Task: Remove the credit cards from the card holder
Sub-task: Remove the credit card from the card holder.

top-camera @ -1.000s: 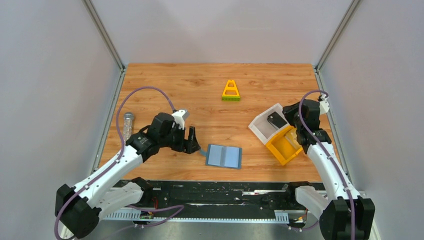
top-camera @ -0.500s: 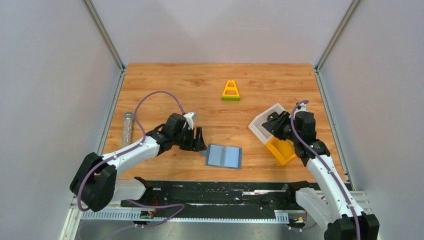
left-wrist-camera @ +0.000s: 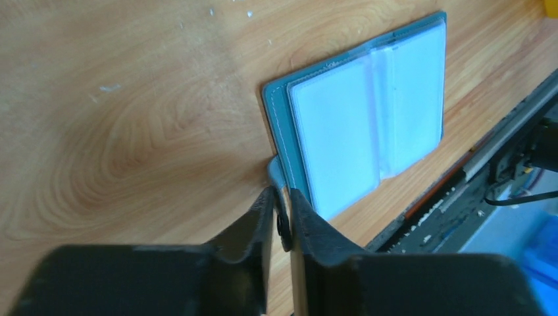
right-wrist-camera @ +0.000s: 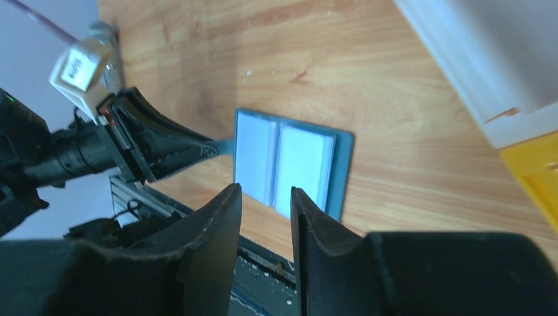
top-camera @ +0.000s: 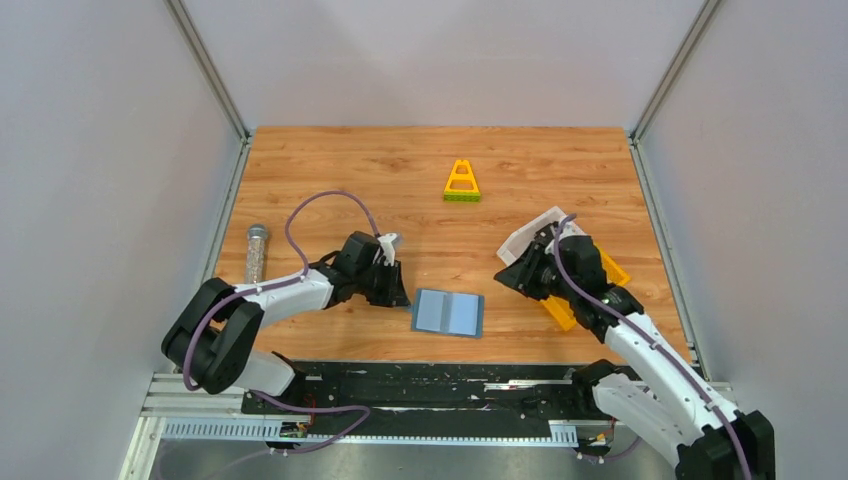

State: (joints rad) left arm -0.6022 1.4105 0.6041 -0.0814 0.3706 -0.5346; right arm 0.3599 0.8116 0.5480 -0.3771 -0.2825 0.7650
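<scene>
Card holder [top-camera: 448, 313] hasn't budged from a second ago in the top view; it's spread open and flat on the bench [top-camera: 330, 170], near the front edge, between the two arms. What changed is the arms; the left fingers [top-camera: 396, 290] were wide apart and a bit short of it, and now they've dropped in right at its left edge. The right fingers [top-camera: 512, 276] were up over the white bin [top-camera: 530, 230] and yellow bin [top-camera: 613, 270]; now they've swung in toward the holder and hang off its right side, clear of it. Long axis runs left to right with a slight tilt; the fold line goes near to far; one short edge faces the left arm.

Left wrist view: the left fingers are pinched together on the little tab [left-wrist-camera: 275, 174], which curls up off the holder's edge and sits between the tips; the rest of the card holder stretches away beyond them, both pocket panels face up and pale; can't tell what's in the pockets.

Right wrist view: the right fingers stand a little apart with nothing between them, touching nothing; the card holder lies on the bench beyond the gap, away from the tips, long side across the frame; the left fingers clamp the tab at its left end here; both bins sit off to the right.
</scene>
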